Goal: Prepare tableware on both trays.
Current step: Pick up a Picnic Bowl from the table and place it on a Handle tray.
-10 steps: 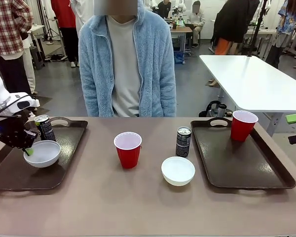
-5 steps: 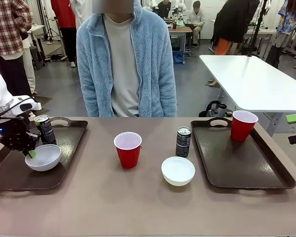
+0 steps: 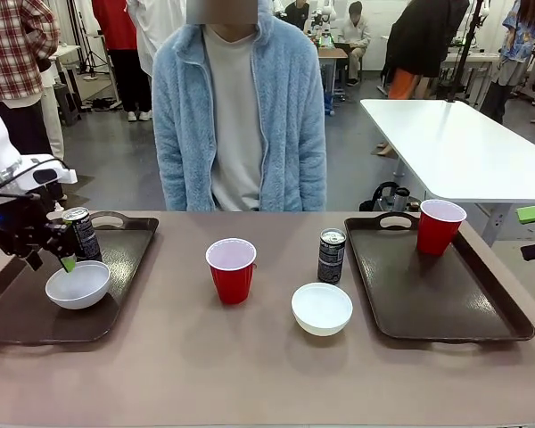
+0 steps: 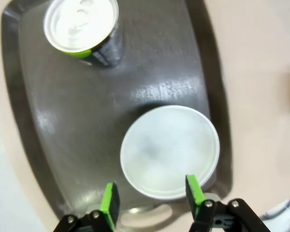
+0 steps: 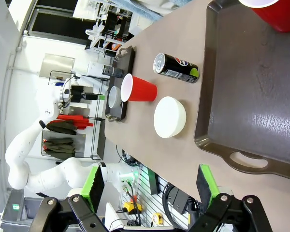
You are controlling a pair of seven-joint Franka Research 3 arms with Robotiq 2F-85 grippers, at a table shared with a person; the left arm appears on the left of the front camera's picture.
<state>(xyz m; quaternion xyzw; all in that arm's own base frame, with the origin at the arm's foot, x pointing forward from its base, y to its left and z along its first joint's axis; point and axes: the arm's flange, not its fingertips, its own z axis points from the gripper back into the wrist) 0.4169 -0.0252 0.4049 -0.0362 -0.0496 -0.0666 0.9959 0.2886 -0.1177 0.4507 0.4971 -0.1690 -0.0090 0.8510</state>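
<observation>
Left gripper, fingers spread, hovers over 1 bowl resting free beside the can on the left tray: its setting is forming. Right gripper is spread too.

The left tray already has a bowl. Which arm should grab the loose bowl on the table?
Right. The loose bowl lies just beside the right tray, which lacks a bowl, and the right gripper is open facing both. The left gripper hovers open over the left tray, farther away.

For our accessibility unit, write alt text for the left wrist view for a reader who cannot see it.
The left tool, open, hangs over a shallow white bowl on a dark brown tray. A dark drink can stands farther along it.
</observation>
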